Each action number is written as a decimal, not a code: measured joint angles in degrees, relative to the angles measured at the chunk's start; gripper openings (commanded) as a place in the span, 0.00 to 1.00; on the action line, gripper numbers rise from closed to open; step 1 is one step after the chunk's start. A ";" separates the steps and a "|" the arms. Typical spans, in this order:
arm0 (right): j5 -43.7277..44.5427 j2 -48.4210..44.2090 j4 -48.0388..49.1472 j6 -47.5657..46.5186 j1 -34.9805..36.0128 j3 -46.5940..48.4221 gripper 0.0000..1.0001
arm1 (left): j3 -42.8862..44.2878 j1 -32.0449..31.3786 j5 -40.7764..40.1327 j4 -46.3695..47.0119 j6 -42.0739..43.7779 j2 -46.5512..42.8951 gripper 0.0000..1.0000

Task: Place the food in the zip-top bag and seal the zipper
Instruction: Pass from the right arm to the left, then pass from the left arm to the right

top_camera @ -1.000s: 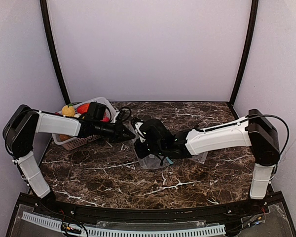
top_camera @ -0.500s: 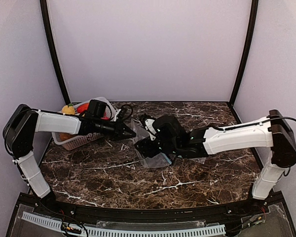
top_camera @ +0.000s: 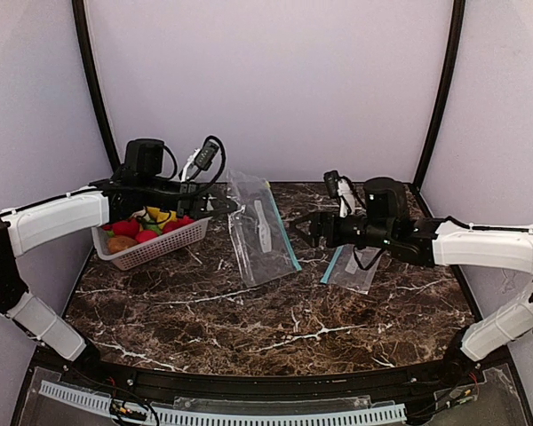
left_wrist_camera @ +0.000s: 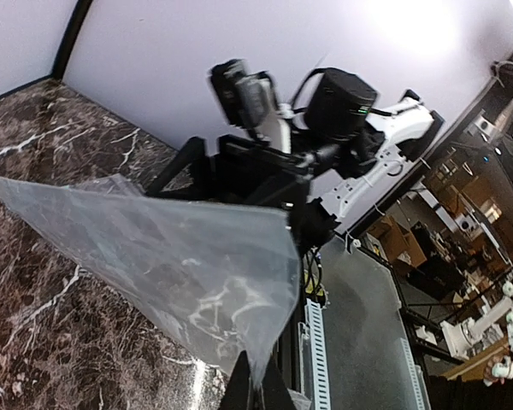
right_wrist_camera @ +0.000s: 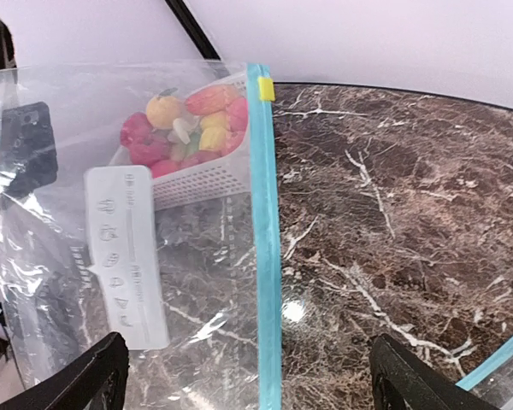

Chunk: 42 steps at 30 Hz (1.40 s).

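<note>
As left gripper (top_camera: 230,208) pinches the bag (top_camera: 265,238), right gripper (top_camera: 300,227) gapes; food (top_camera: 142,230) unbagged.

The dark, marble-patterned table (top_camera: 275,319) carries a white basket (top_camera: 151,256) of toy food (top_camera: 142,229) at its left rear. A flat clear bag (top_camera: 355,269) with a blue strip lies right of centre, well apart from the basket.

basket (top_camera: 151,253): rear left on table (top_camera: 275,324).
food (top_camera: 142,229): inside basket.
bag (top_camera: 262,235): centre, right of basket, left edge pinched in left gripper (top_camera: 236,209).
spare bag (top_camera: 355,268): flat on table, right of bag, beneath right arm (top_camera: 480,248).
</note>
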 measured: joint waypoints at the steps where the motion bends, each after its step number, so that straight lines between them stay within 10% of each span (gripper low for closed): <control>1: -2.51 -0.31 1.01 0.61 -1.14 -1.07 0.96 | 0.00 0.00 1.38 -0.09 0.83 -0.98 0.01; 17: -36.74 4.11 19.15 9.66 -7.69 -4.96 0.74 | -1.01 -3.19 13.92 1.88 3.69 -10.23 0.01; 42: -45.29 7.85 25.03 13.49 -5.64 -2.38 0.34 | -1.97 -4.61 14.88 2.89 3.30 -10.19 0.01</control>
